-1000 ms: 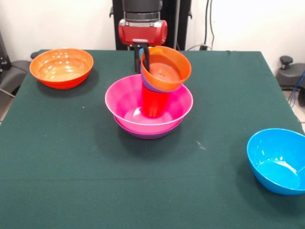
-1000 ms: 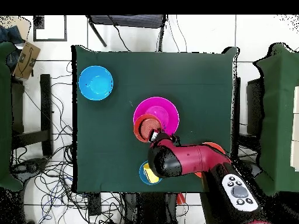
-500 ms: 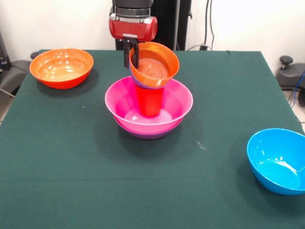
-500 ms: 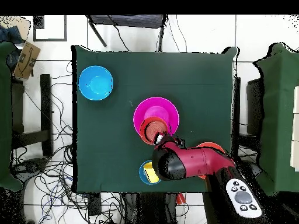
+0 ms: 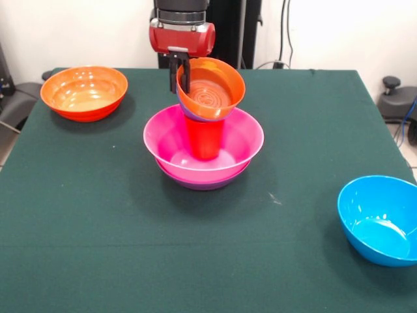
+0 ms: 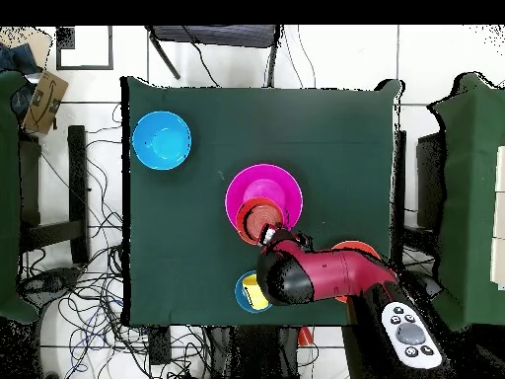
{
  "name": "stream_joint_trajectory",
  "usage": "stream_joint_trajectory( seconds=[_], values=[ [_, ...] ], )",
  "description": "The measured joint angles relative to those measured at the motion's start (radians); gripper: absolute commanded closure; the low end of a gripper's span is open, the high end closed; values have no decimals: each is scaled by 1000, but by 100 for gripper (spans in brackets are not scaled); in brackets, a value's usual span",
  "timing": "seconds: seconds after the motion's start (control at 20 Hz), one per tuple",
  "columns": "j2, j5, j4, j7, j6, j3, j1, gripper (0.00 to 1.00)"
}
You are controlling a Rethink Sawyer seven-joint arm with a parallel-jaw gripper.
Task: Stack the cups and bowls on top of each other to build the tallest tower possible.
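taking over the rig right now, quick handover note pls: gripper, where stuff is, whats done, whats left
Gripper: shut on the rim of the small orange bowl, which is tilted on the red cup with a purple-looking bowl nested under it.
Tower: purple bowl at the bottom, pink bowl in it, red cup standing inside, table centre.
Loose: large orange bowl at the front view's far left corner; blue bowl at its near right edge; a small blue bowl with something yellow in it beside the arm in the overhead view.
Left: level and release the held bowl, then add the loose pieces.
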Motion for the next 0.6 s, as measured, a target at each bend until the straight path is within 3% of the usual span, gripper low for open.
stream_joint_trajectory(
  seconds=[0.3, 0.35, 0.6],
  values=[
    [0, 0, 0, 0, 0, 0, 0, 100],
    [0, 0, 0, 0, 0, 0, 0, 0],
    [2, -1, 1, 0, 0, 0, 0, 0]
  ],
)
